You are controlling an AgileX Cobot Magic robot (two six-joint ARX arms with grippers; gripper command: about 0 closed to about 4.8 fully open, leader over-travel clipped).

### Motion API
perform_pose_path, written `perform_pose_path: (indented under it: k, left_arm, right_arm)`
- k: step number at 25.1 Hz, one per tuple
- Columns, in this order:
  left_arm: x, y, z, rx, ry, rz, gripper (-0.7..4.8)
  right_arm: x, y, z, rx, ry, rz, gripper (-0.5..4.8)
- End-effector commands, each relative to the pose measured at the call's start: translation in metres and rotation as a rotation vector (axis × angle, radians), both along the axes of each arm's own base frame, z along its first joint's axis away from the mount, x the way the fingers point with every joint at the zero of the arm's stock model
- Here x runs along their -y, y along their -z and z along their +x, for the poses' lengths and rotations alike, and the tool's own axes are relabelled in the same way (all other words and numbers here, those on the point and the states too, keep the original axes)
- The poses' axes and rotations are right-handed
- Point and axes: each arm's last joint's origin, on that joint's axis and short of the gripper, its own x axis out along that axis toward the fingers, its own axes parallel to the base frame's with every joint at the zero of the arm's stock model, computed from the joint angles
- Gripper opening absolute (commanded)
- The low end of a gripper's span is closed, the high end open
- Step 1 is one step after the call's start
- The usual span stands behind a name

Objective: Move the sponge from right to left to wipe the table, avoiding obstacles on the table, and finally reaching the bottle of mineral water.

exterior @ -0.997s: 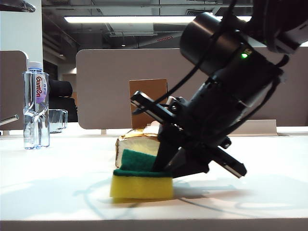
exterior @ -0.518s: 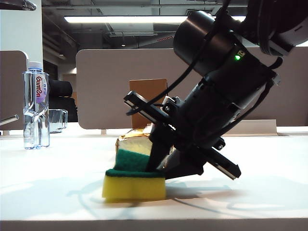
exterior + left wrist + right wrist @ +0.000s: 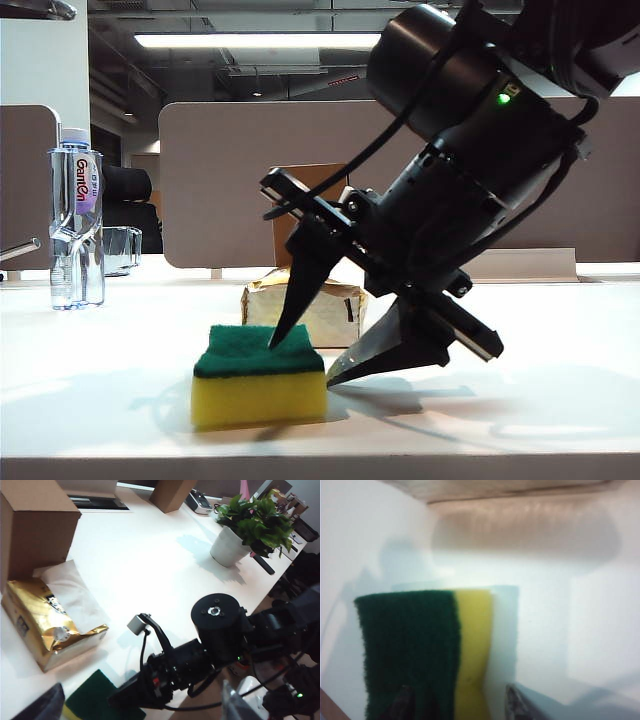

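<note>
The sponge [image 3: 258, 385], yellow foam with a green top, lies flat on the white table [image 3: 90, 360]. My right gripper [image 3: 302, 364] stands open over its right end: one fingertip rests on the green layer, the other hangs just off the sponge's right side. The right wrist view shows the sponge [image 3: 420, 650] below the right gripper [image 3: 460, 707]. The bottle of mineral water [image 3: 75, 225] stands far left. The obstacles, a gold tissue pack [image 3: 320, 308] and a brown box [image 3: 300, 195], sit behind the sponge. My left gripper [image 3: 142, 711] is open and holds nothing, looking down on the sponge [image 3: 92, 702].
A short clear glass container [image 3: 120, 250] stands just right of the bottle. Grey-brown partition panels [image 3: 220, 180] close off the back of the table. In the left wrist view a potted plant [image 3: 250, 525] and a second box [image 3: 172, 494] stand on the table past the tissue pack [image 3: 50, 625].
The right gripper carried the tilted sponge to the left, then opened. The sponge dropped flat onto the table. The left arm has not moved.
</note>
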Motion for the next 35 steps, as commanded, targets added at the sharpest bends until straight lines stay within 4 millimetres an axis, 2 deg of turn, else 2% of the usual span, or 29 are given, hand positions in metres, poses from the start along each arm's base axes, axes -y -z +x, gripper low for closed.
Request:
perform_pose_path:
  k: [1, 3, 6, 12, 14, 16, 20, 22, 25, 30, 32, 35]
  left_arm:
    - [0.000, -0.003, -0.001, 0.020, 0.013, -0.004, 4.04]
    - [0.000, -0.003, -0.001, 0.020, 0.012, -0.004, 4.04]
    - [0.000, -0.003, -0.001, 0.019, 0.012, -0.004, 4.04]
    - [0.000, -0.003, -0.001, 0.018, 0.012, -0.004, 4.04]
    - [0.000, -0.003, -0.001, 0.018, 0.012, -0.004, 4.04]
    - [0.000, -0.003, -0.001, 0.018, 0.012, -0.003, 4.04]
    - [0.000, -0.003, -0.001, 0.016, 0.012, -0.003, 4.04]
    - [0.000, -0.002, -0.001, 0.011, 0.012, -0.003, 4.04]
    - [0.000, -0.002, -0.001, 0.006, 0.013, -0.002, 4.04]
    - [0.000, -0.002, -0.001, 0.012, 0.009, 0.001, 4.04]
    - [0.000, -0.002, -0.001, 0.029, 0.015, 0.012, 4.04]
    - [0.000, -0.002, -0.001, 0.060, 0.024, 0.030, 4.04]
  right_arm:
    - [0.007, -0.001, 0.001, -0.002, 0.022, -0.025, 2.41]
    - [0.009, -0.005, 0.002, 0.005, 0.024, -0.013, 2.79]
    - [0.013, -0.012, 0.004, 0.033, 0.009, 0.006, 2.79]
    - [0.037, -0.040, 0.015, 0.124, -0.009, 0.084, 2.79]
    - [0.050, -0.049, 0.020, 0.138, -0.007, 0.078, 2.79]
    - [0.063, -0.064, 0.029, 0.172, -0.017, 0.000, 2.79]
    - [0.091, -0.103, 0.057, 0.259, 0.023, -0.066, 2.79]
    - [0.103, -0.114, 0.066, 0.290, 0.056, -0.074, 2.79]
    - [0.135, -0.129, 0.075, 0.327, 0.107, -0.132, 2.74]
    - [0.195, -0.138, 0.066, 0.301, 0.185, -0.185, 2.74]
    - [0.211, -0.143, 0.058, 0.283, 0.208, -0.158, 2.74]
    - [0.234, -0.157, 0.030, 0.276, 0.231, -0.177, 2.74]
